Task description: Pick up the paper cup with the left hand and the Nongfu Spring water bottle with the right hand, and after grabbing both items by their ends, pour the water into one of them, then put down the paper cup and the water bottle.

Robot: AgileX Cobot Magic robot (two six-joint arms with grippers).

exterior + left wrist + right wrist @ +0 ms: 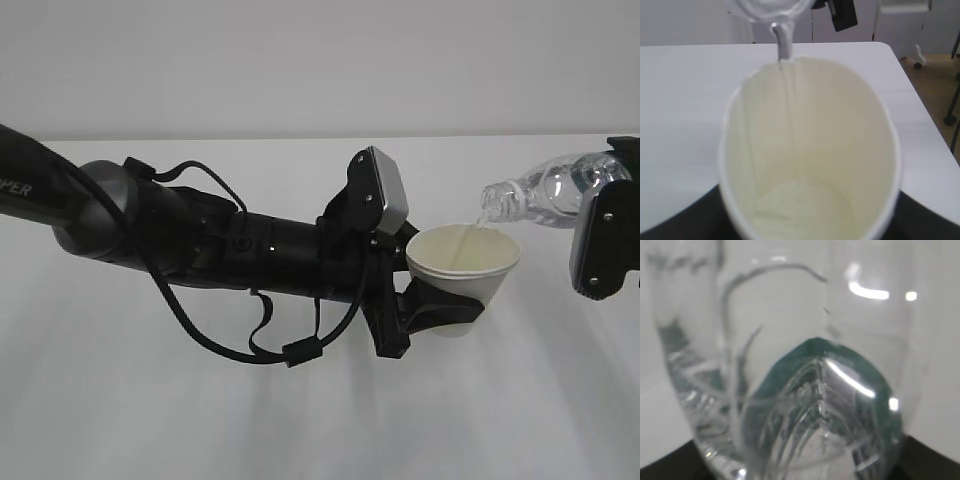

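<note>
The white paper cup point(465, 270) is held upright above the desk, cream inside; the clear ribbed Nongfu Spring water bottle point(548, 192) lies tipped mouth-down over its rim, water point(784, 45) streaming in

We see a plain white table point(300, 420) filling the lower part of the exterior view, its far edge meeting a pale wall point(300, 60). We find nothing resting directly on its top in that view; only soft grey shadows fall across it. From the left wrist view we see the same white top point(685, 110) running to a rounded far right corner, and beyond that edge a brown floor point(935, 95). From the right wrist view the table is too blurred for us to make out.
</note>
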